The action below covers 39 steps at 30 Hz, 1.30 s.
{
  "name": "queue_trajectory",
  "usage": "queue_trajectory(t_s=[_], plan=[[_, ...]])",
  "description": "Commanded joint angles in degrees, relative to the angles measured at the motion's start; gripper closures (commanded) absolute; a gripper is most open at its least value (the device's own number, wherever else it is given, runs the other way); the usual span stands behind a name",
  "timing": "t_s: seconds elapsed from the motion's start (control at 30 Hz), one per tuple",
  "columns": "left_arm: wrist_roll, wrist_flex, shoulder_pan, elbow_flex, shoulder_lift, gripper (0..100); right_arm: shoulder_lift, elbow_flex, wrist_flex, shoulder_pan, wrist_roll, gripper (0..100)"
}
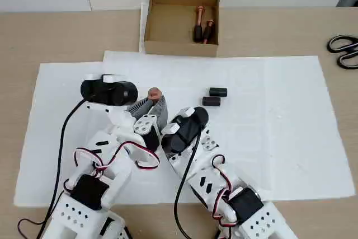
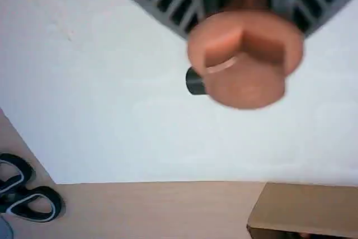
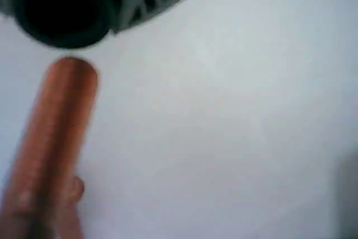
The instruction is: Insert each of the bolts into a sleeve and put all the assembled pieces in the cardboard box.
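Bolt in left gripper, shaft tip pointing at sleeve mouth

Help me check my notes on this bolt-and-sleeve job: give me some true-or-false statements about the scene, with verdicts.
1. The cardboard box holds two assembled pieces. True.
2. The left pincer grips a black sleeve. False: it grips a copper bolt.
3. Two loose sleeves lie on the white paper. True.
4. The scissors lie inside the box. False: they lie on the table, beside the paper.
5. The bolt is seated in the held sleeve. False: its shaft is outside, tip at the opening.
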Motion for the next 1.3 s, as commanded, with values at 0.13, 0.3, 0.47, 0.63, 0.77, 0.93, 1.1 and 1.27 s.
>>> queue_trajectory(t_s=[0.13,0.3,0.47,0.63,0.77,0.93,1.1,1.27], plan=[[6.07,-0.09,1.93,-0.48,-0.35,99,-0.84,-0.18,-2.15,-0.13,-0.62,99.4],[6.07,-0.09,2.02,-0.31,-0.35,99,-0.84,-0.18,-2.15,-0.13,-0.62,99.4],[6.07,-0.09,2.11,1.71,-0.53,99,-0.84,-0.18,-2.15,-0.13,-0.62,99.4],[5.89,-0.09,2.02,3.30,-3.78,99,-0.84,-0.18,-2.15,-0.04,-0.62,99.4],[5.80,0.09,2.11,5.14,-5.63,99,-0.84,-0.18,-2.15,0.04,-0.62,99.4],[4.84,0.26,2.29,5.23,-6.07,99,-0.84,-0.18,-2.15,0.04,-0.62,99.4],[1.85,2.29,5.19,5.23,-6.07,99,-0.84,-0.18,-2.15,0.04,-0.62,99.4],[0.88,2.55,5.36,6.02,-6.07,99,-0.84,-0.18,-2.15,0.04,-0.62,99.4]])
